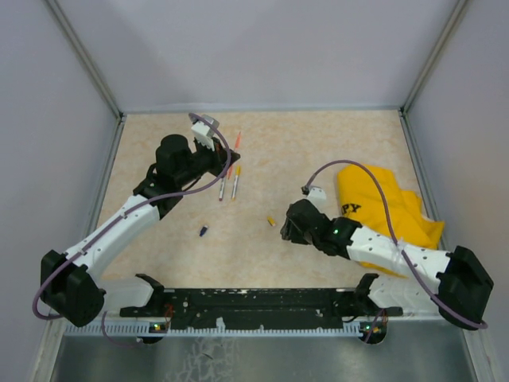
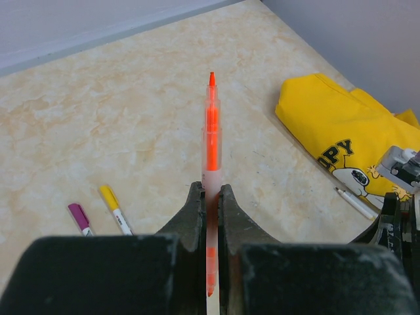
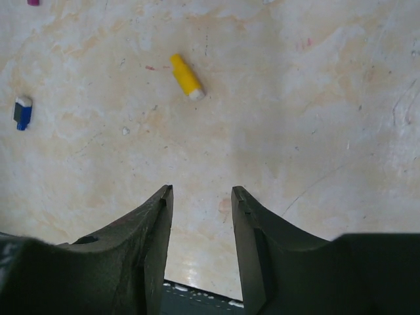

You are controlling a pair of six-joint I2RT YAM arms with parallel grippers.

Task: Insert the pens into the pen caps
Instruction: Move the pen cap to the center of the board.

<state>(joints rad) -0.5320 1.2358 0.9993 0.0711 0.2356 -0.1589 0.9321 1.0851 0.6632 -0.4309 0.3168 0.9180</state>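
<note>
My left gripper [image 1: 229,163] [image 2: 210,187] is shut on an orange-pink pen [image 2: 211,131], uncapped, whose orange tip points away over the table [image 1: 237,140]. Two pens lie close by, one with a purple cap [image 2: 79,216] [image 1: 222,189] and one with a yellow cap [image 2: 110,199] [image 1: 235,185]. A white pen [image 2: 354,202] lies at the yellow cloth's edge. My right gripper [image 1: 285,227] [image 3: 202,193] is open and empty just above the table. A loose yellow cap [image 3: 186,76] [image 1: 271,221] lies ahead of it. A dark blue cap [image 3: 23,111] [image 1: 203,231] lies further left.
A crumpled yellow cloth [image 1: 382,208] [image 2: 341,134] lies at the right, partly under the right arm. Grey walls enclose the table on three sides. A black rail [image 1: 254,304] runs along the near edge.
</note>
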